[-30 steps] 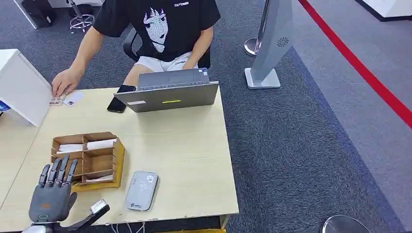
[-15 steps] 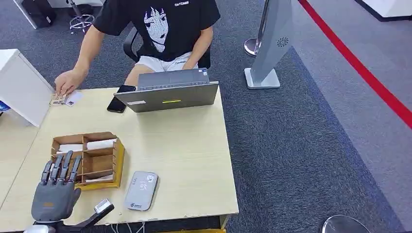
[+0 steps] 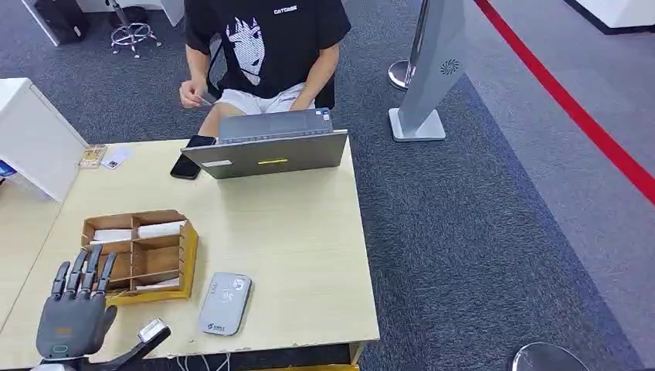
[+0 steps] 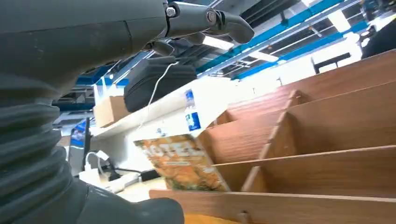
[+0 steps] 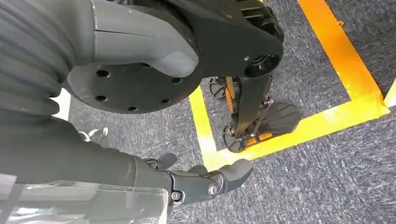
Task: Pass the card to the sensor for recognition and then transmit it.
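My left hand (image 3: pixel 73 309) hovers over the table's near left corner, fingers spread and empty, just in front of the wooden card box (image 3: pixel 140 255). White cards (image 3: pixel 160 229) lie in the box's far compartments. The grey card sensor (image 3: pixel 225 303) lies flat to the right of the box. In the left wrist view my left hand (image 4: pixel 84 46) faces the wooden card box (image 4: pixel 327 140) from close by. My right hand (image 5: pixel 93 158) hangs beside my body above the floor, holding nothing, its fingers (image 5: pixel 210 179) loosely apart from the thumb.
A person sits behind the table holding a small card (image 3: pixel 204 100) beside the lap. A grey laptop (image 3: pixel 266 151) and a black phone (image 3: pixel 185 165) lie at the far edge. Loose cards (image 3: pixel 116 157) lie at the far left, beside a white cabinet (image 3: pixel 35 143).
The person's hand left the loose cards at the far left corner and pulled back to beside the lap with a card. My left hand rose slightly.
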Tool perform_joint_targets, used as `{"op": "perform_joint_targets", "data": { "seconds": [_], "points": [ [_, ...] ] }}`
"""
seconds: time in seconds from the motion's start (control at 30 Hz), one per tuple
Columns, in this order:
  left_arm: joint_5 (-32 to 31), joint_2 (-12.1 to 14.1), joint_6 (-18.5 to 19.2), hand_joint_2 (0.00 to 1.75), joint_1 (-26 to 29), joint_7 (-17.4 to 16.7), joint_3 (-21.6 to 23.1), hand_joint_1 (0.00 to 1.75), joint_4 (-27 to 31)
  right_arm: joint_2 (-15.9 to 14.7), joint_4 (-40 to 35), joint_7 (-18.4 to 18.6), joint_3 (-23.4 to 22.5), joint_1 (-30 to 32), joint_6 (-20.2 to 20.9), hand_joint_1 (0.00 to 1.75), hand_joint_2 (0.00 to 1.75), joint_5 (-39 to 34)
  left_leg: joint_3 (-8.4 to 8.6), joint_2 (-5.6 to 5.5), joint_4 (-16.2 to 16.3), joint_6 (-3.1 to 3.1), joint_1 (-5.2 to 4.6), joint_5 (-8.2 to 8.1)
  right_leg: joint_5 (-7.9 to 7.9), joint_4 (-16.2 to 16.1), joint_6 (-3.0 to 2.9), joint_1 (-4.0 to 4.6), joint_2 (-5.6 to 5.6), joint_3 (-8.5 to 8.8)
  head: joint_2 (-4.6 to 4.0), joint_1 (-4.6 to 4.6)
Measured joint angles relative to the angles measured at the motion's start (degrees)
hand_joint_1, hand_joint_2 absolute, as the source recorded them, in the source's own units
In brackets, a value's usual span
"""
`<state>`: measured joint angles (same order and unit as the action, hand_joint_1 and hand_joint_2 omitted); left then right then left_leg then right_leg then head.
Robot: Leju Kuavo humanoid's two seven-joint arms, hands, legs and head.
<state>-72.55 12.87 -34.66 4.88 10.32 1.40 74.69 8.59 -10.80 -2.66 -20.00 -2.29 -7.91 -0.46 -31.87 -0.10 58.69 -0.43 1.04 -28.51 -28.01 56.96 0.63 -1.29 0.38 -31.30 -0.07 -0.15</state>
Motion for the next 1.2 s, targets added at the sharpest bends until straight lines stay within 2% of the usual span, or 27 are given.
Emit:
{"op": "perform_joint_targets", "data": {
  "seconds": [0.3, 0.33, 0.37, 0.7, 1.2],
  "points": [
    [0.31, 0.52, 0.04, 1.75, -0.49, 1.03, -1.77, 0.0, -3.61, 0.0, 0.0, 0.11, -0.02, -0.01, -0.07, 0.0, 1.75, 0.35, 0.0, 0.0, 0.0, 0.0, -0.01, 0.0, 0.0, 0.0, 0.0, -0.01, 0.0, 0.0, 0.0, 0.0],
    [0.35, 0.5, -0.07, 1.75, -0.56, 1.12, -1.95, 1.05, -4.0, 0.0, 0.0, 0.11, -0.04, -0.01, -0.09, 0.0, 1.75, 0.39, 0.0, 0.0, 0.0, 0.0, -0.01, 0.0, 0.0, 0.0, 0.0, -0.01, 0.0, 0.0, 0.02, 0.0],
    [0.5, 0.5, -0.2, 1.75, -0.68, 1.42, -2.23, 1.75, -4.46, 0.0, 0.0, 0.11, -0.04, -0.01, -0.15, 0.0, 1.75, 0.39, 0.0, 0.0, 0.0, 0.0, -0.01, 0.0, 0.0, 0.0, 0.0, 0.0, 0.0, 0.0, 0.0, 0.0],
    [1.05, 0.44, -0.26, 1.75, -1.3, 2.75, -3.69, 1.75, -6.49, 0.0, 0.0, 0.02, -0.37, -0.02, -0.15, 0.0, 1.75, 0.48, 0.0, 0.0, 0.0, 0.0, -0.01, 0.0, 0.0, 0.0, 0.0, 0.0, 0.0, 0.0, 0.0, 0.0],
    [2.14, 0.44, -0.55, 1.75, -1.65, 3.28, -4.48, 1.75, -6.58, 0.0, 0.0, -0.44, -0.5, -0.01, 0.63, 0.0, 1.75, 1.05, 0.01, 0.0, 0.0, 0.0, -0.01, 0.0, 0.0, 0.0, 0.0, 0.0, 0.0, 0.0, 0.0, 0.0]
  ]
}}
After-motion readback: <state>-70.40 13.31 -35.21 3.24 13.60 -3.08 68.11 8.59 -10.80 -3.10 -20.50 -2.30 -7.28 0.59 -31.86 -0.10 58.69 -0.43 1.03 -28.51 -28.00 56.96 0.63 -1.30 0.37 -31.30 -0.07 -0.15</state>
